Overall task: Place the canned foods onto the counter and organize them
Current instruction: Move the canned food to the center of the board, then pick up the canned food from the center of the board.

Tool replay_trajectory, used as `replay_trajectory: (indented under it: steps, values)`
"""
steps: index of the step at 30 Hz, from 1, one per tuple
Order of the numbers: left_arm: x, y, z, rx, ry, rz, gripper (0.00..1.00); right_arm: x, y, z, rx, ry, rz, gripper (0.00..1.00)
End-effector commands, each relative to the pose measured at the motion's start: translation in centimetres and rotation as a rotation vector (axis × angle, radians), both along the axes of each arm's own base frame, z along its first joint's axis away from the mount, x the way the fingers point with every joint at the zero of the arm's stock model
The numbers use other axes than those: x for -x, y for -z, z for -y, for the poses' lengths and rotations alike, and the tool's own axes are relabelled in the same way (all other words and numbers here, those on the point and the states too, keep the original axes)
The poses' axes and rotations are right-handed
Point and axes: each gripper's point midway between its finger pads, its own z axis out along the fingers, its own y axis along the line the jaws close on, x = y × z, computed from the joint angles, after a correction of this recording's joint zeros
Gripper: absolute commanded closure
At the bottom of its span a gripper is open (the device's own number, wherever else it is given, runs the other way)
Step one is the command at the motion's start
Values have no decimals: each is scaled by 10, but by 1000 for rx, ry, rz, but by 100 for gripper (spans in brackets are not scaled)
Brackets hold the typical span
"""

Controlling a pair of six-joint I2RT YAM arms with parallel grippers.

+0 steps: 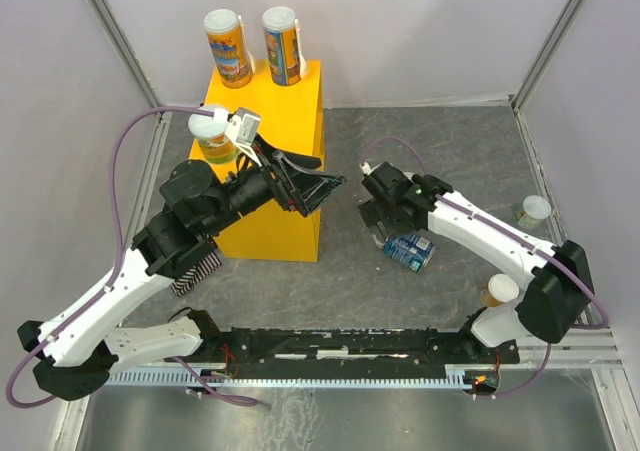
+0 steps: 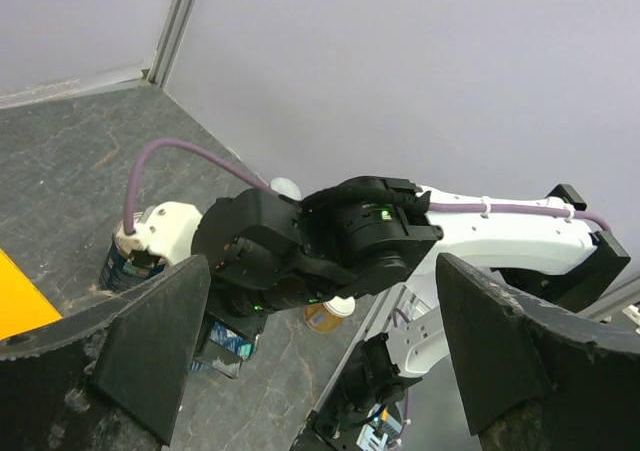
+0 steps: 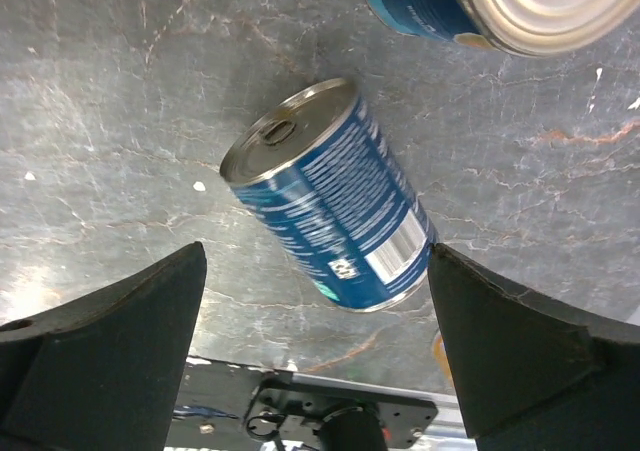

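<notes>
1. The left tool [image 1: 328,171] stood wide open and held nothing. Its wrist view showed the right arm some way off between its 2 dark fingers [image 2: 130,351].
2. That tool hung at the near right edge of the counter [image 1: 275,226], a bright yellow box. No contact with the box could be made out.
3. Just behind the left tool's wrist, a green-and-orange can [image 1: 213,136] with a white lid stood upright on the counter's left side.
4. Farther from that tool, at the counter's far end, a yellow-orange can [image 1: 226,48] and a blue-and-yellow can [image 1: 283,46] stood upright side by side, both with white lids.
5. The right tool [image 3: 316,251] was also spread wide and gripped nothing, pointing down at the grey tabletop [image 1: 450,151].
6. Directly beneath it, between its 2 fingers in the wrist view, a blue can [image 3: 325,196] lay on its side, with its silver pull-tab end turned toward the left finger. The left finger was not touching it; whether the right finger touched it could not be told.
7. Ahead of that tool, toward its right finger, was a second blue can [image 3: 500,6], showing a plain silver end.
8. Well behind the right tool, along its arm, a white-lidded can [image 1: 535,209] and an orange can [image 1: 500,291] stood upright on the tabletop.
</notes>
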Motion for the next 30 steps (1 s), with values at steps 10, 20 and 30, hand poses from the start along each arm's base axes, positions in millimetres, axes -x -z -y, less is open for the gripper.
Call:
replay_trajectory:
  steps: [10, 20, 30]
  values:
    - [14, -37, -34, 92, -62, 25, 0, -8, 19, 4, 180, -172, -56, 1]
    - [15, -41, -43, 89, -91, 40, 0, -13, 44, 9, 256, -210, -82, 1]
    - [13, -40, -45, 89, -105, 39, 0, -9, 69, 1, 253, -254, -157, 1]
